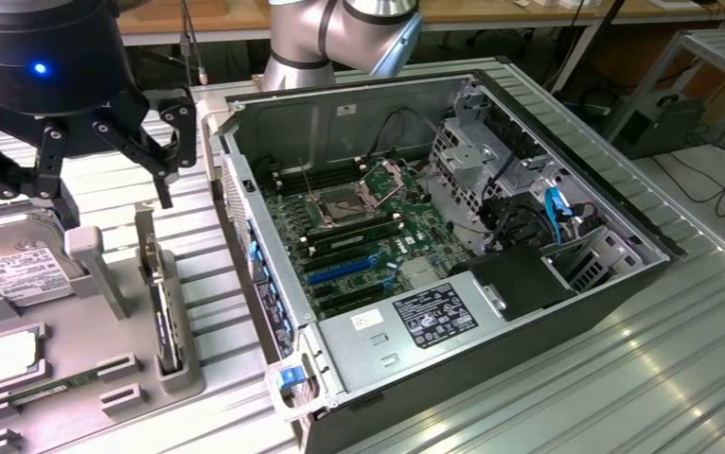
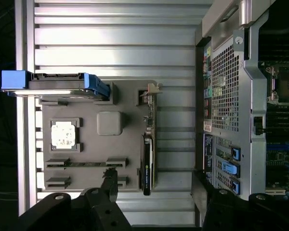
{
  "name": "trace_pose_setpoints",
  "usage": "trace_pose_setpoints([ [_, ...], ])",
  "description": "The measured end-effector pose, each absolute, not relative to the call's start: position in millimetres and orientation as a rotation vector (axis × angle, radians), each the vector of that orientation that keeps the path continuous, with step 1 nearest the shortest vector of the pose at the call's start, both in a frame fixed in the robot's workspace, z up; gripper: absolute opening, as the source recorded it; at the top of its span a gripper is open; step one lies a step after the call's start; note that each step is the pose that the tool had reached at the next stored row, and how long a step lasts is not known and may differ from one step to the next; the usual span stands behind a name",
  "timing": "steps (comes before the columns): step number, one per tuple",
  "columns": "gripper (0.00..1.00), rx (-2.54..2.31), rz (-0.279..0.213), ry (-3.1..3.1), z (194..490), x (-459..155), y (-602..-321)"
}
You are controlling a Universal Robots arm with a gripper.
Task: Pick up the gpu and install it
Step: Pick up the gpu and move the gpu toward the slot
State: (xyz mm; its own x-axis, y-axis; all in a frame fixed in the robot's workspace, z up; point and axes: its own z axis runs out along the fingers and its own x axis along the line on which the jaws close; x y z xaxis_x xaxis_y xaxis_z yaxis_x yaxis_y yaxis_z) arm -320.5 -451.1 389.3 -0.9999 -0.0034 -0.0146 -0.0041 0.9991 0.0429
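Wrist view: gpu [image 2: 148,161] sits below, between the parted jaws.

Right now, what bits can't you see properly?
- gpu face: edge-on in both views, standing in the grey holder.
- hard drive: exterior view, cut off by the picture's left edge.
- sticker inside the computer case: exterior view, print too small to read.
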Motion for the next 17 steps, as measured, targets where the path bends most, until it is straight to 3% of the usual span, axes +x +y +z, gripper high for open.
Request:
trace_pose_setpoints([
  [17,0.72,-0.020,0.067,3.138,370.9,-320.4,-451.1],
])
